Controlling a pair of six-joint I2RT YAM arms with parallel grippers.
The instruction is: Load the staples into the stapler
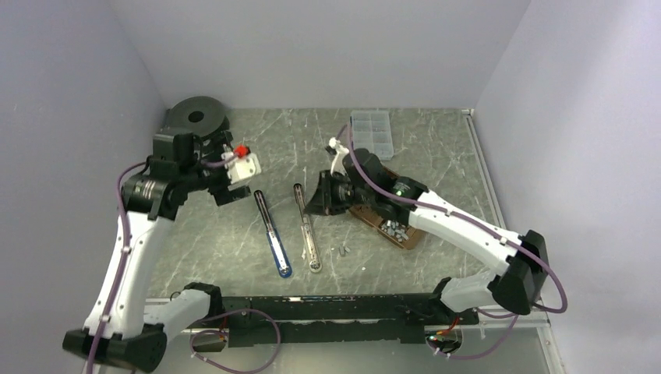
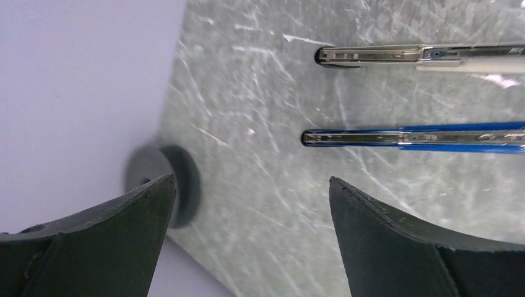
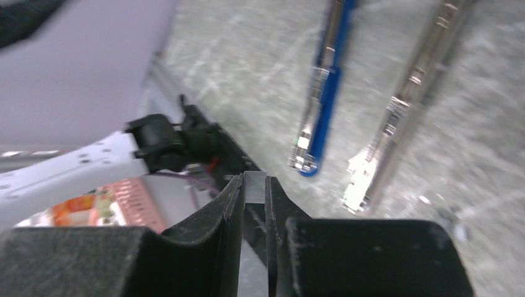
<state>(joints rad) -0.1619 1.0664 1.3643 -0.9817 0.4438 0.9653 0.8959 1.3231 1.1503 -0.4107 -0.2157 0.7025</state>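
Two staplers lie opened flat side by side on the table: a blue one (image 1: 273,234) and a silver one (image 1: 306,226). My right gripper (image 1: 316,204) hovers just right of the silver stapler's far end. In the right wrist view it (image 3: 254,185) is shut on a short silver-grey staple strip (image 3: 254,189), with the blue stapler (image 3: 322,105) and the silver stapler (image 3: 396,117) ahead. More staples (image 1: 395,229) lie in a brown tray (image 1: 374,218). My left gripper (image 1: 232,192) is open and empty, left of the blue stapler (image 2: 421,137) and the silver stapler (image 2: 421,55).
A clear compartment box (image 1: 372,132) stands at the back. A dark round object (image 1: 196,117) sits in the back left corner. A small loose metal piece (image 1: 343,250) lies near the silver stapler's near end. Walls close in left, back and right.
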